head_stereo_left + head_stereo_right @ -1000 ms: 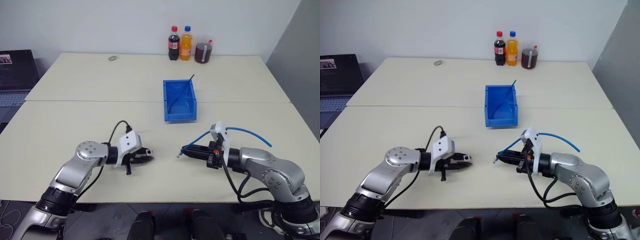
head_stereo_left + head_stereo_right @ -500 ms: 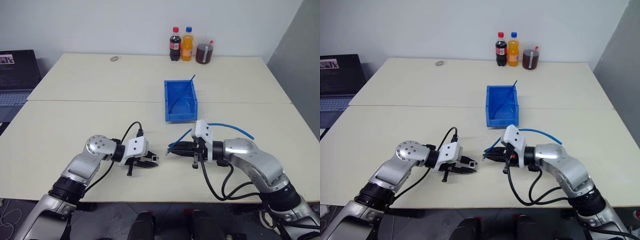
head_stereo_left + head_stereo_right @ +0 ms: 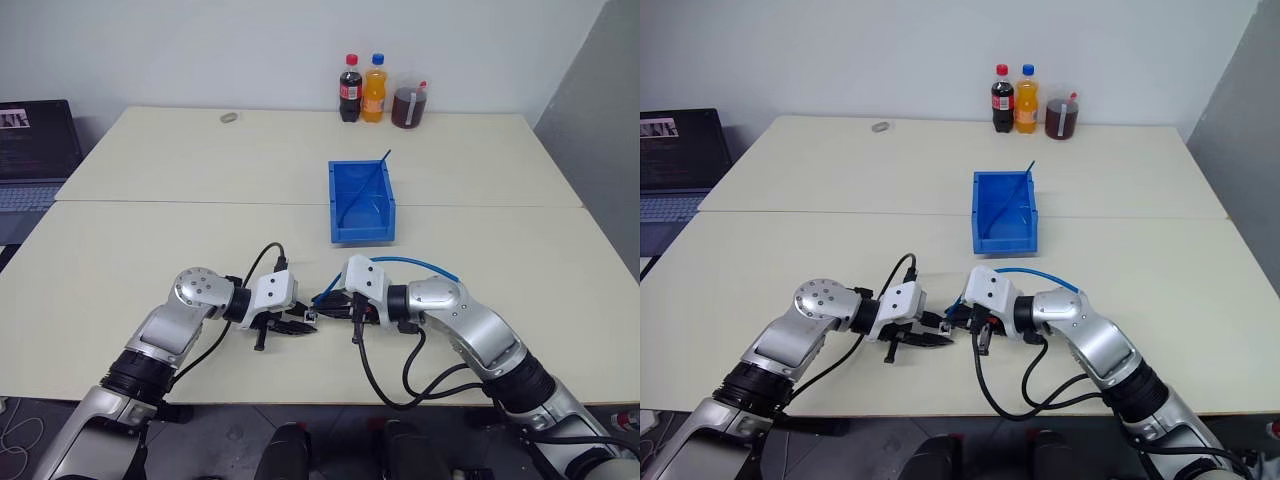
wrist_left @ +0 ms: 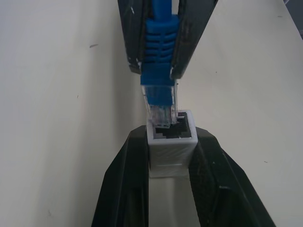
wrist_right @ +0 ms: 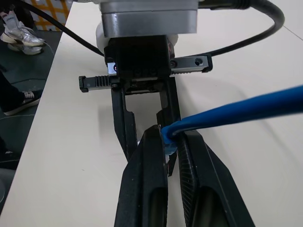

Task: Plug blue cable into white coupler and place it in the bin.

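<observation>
Blue cable [image 4: 160, 47] (plug clear), white coupler [image 4: 171, 150]

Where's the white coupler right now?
The white coupler is clamped in the left gripper at the table's near middle, its socket facing the blue cable plug held by the right gripper.

Both arms wear silver-grey rounded shells with black joints and white wrist housings. Black cables loop off each forearm. The left pincer [image 3: 300, 325] and right pincer [image 3: 322, 306] have slim black fingers.
</observation>
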`<state>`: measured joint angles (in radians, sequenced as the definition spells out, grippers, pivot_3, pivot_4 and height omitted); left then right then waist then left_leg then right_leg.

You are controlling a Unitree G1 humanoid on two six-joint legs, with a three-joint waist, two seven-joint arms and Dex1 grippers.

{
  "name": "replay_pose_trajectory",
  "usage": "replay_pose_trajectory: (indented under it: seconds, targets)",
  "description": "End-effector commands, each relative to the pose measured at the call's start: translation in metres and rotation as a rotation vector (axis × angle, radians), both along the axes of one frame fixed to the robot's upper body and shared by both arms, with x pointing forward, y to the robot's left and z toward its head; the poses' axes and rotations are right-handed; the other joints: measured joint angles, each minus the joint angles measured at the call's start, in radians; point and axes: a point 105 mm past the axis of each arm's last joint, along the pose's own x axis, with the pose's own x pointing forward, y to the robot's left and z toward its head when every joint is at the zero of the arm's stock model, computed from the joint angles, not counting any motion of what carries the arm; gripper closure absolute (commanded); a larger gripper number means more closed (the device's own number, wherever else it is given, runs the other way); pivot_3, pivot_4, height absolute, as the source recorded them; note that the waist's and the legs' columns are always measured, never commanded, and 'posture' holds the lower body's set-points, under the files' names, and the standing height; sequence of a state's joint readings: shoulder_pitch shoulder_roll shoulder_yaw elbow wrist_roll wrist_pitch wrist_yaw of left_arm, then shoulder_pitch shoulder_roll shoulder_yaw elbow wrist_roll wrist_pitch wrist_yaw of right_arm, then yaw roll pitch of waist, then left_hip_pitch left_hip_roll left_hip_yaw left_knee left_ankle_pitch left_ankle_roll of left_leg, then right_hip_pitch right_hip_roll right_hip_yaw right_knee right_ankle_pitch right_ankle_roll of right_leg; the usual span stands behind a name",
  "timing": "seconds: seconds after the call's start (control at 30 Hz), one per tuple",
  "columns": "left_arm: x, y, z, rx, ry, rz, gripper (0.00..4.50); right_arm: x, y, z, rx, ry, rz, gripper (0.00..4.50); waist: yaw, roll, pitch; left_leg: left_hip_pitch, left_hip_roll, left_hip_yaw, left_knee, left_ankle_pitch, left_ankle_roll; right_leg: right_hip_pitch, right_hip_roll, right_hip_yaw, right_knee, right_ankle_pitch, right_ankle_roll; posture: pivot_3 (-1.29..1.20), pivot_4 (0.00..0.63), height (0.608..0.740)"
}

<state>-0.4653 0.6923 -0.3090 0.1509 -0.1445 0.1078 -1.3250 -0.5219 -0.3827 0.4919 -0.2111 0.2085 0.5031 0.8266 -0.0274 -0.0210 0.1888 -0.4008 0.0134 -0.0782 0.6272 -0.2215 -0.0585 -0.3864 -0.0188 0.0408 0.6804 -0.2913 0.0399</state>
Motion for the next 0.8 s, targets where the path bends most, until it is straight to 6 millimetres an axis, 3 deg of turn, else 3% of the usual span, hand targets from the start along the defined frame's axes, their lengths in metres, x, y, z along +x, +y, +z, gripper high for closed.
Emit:
replay_pose_trajectory:
  seconds: [0.03,0.43,0.8]
  targets:
    - [-0.004,-0.005,-0.013,0.03,0.045,-0.015,3.69,-0.003,0.003,0.002,-0.013,-0.033,0.014,4.44,0.0,0.0,0.0,0.0,0.0,0.0,0.0,0.0,0.0,0.0,0.0,0.0,0.0,0.0,0.0,0.0,0.15,0.74]
    - [-0.002,-0.005,-0.013,0.026,0.055,-0.001,3.69,-0.007,0.0,-0.009,-0.112,-0.066,0.086,4.44,0.0,0.001,-0.001,0.001,0.0,0.0,0.001,0.0,0.0,0.002,0.0,0.0,0.0,0.0,0.001,0.0,0.15,0.74]
    - [-0.003,-0.007,-0.014,0.025,0.052,-0.008,3.69,-0.005,0.012,-0.011,-0.169,-0.081,0.142,4.44,0.0,0.002,-0.002,0.002,0.0,-0.001,0.001,0.0,0.0,0.002,0.0,0.0,0.0,0.0,0.001,0.0,0.15,0.74]
